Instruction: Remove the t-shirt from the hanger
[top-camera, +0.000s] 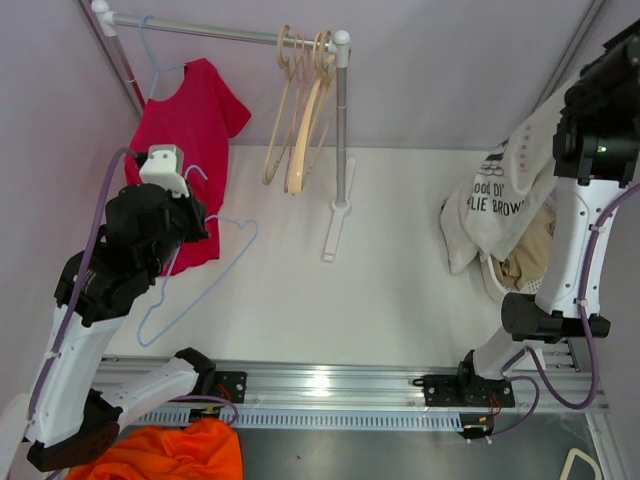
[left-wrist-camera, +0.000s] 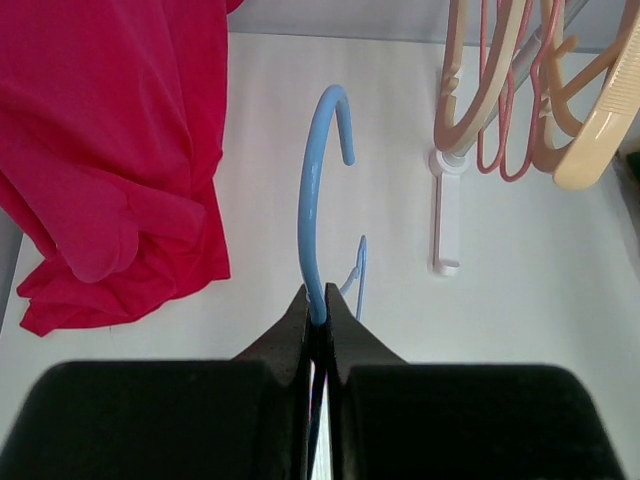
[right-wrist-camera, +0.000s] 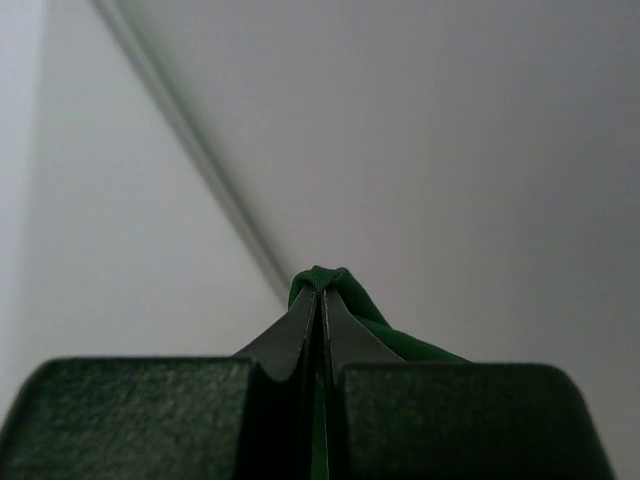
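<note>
The left end effector (left-wrist-camera: 316, 300) is clenched on the neck of the hanger (left-wrist-camera: 310, 200). It holds the hanger bare, just beside the red shirt (top-camera: 190, 120) on the rack (top-camera: 230, 33). The right end effector (right-wrist-camera: 320, 295) pinches a green edge (right-wrist-camera: 345, 290), judged to be trim of the t-shirt (top-camera: 500, 190). The t-shirt hangs raised at the right, well apart from the hanger, so separation appears complete. Open counter (top-camera: 400, 280) lies between the arms. The wooden hangers (top-camera: 300, 120) bound the far side.
</note>
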